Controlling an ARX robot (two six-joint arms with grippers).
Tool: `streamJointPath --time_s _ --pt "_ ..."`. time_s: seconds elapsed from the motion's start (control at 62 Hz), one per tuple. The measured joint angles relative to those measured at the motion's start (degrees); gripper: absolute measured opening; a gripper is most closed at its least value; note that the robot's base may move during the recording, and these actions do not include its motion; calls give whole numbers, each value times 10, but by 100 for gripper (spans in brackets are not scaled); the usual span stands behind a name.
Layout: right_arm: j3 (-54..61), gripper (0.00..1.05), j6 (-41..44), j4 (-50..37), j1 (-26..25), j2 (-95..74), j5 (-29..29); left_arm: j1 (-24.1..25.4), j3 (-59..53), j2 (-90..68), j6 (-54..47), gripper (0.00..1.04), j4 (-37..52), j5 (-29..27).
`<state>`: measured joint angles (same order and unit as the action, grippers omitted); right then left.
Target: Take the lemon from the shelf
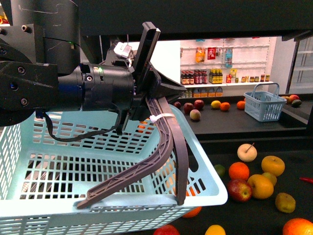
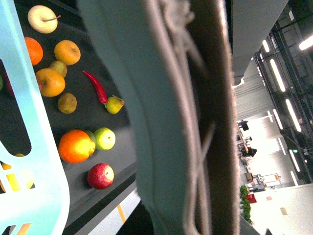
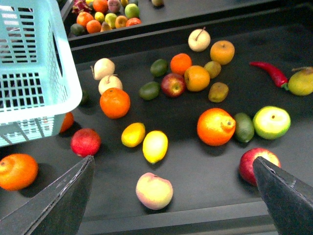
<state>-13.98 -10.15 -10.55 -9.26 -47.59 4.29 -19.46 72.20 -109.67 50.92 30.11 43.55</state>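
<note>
The lemon (image 3: 155, 146), bright yellow and oval, lies on the black shelf tray (image 3: 205, 176) beside a deeper yellow fruit (image 3: 133, 134). My right gripper (image 3: 172, 159) hangs open above the tray's front part. Its dark fingers (image 3: 63, 196) stand wide apart, and the lemon sits just beyond the gap, closer to one fingertip. A pale peach is between them. My left gripper (image 1: 146, 83) is shut on the grey handle (image 1: 166, 142) of a light blue basket (image 1: 210, 191), held over the shelf's left side. The left wrist view shows that handle (image 2: 195, 122) very close up.
A pale peach (image 3: 154, 191) lies between my right fingers near the front lip. Oranges (image 3: 215, 126), apples (image 3: 259, 164), limes (image 3: 243, 127) and a red chilli (image 3: 269, 73) are scattered around. A small blue basket (image 1: 264, 103) stands on the further tray. White wall shelves of bottles (image 1: 215, 76) are behind.
</note>
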Motion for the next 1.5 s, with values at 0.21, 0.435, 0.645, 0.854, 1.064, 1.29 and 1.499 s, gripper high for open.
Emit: streamJointPath --time_s 0.21,0.435,0.645,0.854,1.064,1.29,1.499 --pt "-175 97 -7 -43 -10 -374 13 0 0 0 1 6 0 1" --pt "-354 97 -14 -21 28 -668 -47 0 0 -1 1 6 0 0" --pt "-481 97 -35 -15 76 -874 -110 0 0 -1 2 6 0 0" --pt "-542 97 -52 -18 91 -941 -116 0 0 -1 2 6 0 0" --pt "-586 97 -82 -12 114 -960 -97 0 0 -1 2 6 0 0" --pt "-634 97 -100 0 130 -985 -93 0 0 -1 1 6 0 0" --pt "-671 97 -102 6 132 -1020 -93 0 0 -1 1 6 0 0"
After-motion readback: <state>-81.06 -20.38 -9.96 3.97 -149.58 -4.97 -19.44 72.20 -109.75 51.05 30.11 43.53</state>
